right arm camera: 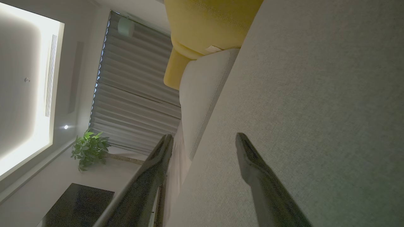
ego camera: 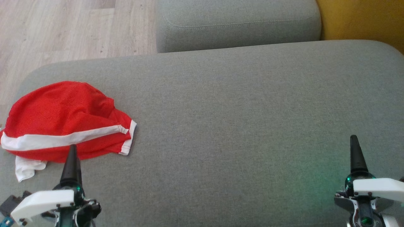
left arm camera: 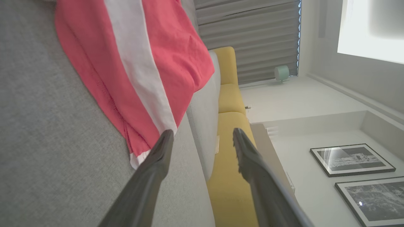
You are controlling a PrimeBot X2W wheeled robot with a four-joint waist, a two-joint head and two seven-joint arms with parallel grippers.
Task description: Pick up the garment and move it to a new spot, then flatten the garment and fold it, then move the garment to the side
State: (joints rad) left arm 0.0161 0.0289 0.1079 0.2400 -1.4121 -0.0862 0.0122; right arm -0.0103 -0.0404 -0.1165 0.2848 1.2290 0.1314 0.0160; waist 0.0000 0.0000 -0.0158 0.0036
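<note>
While the red garment [ego camera: 63,116] lies crumpled at the left end of the grey cushion [ego camera: 236,110], the pick-up looks not yet begun. Just beside its hem hovers the left gripper [left arm camera: 203,131], fingers wide and empty. The right gripper [right arm camera: 204,135], also wide, sits well apart. The next move calls for closing on the cloth. I count one garment and two grippers.

A big grey couch cushion [ego camera: 240,104] holds a crumpled red garment [ego camera: 63,119] (with a white stripe) near its left end.
</note>
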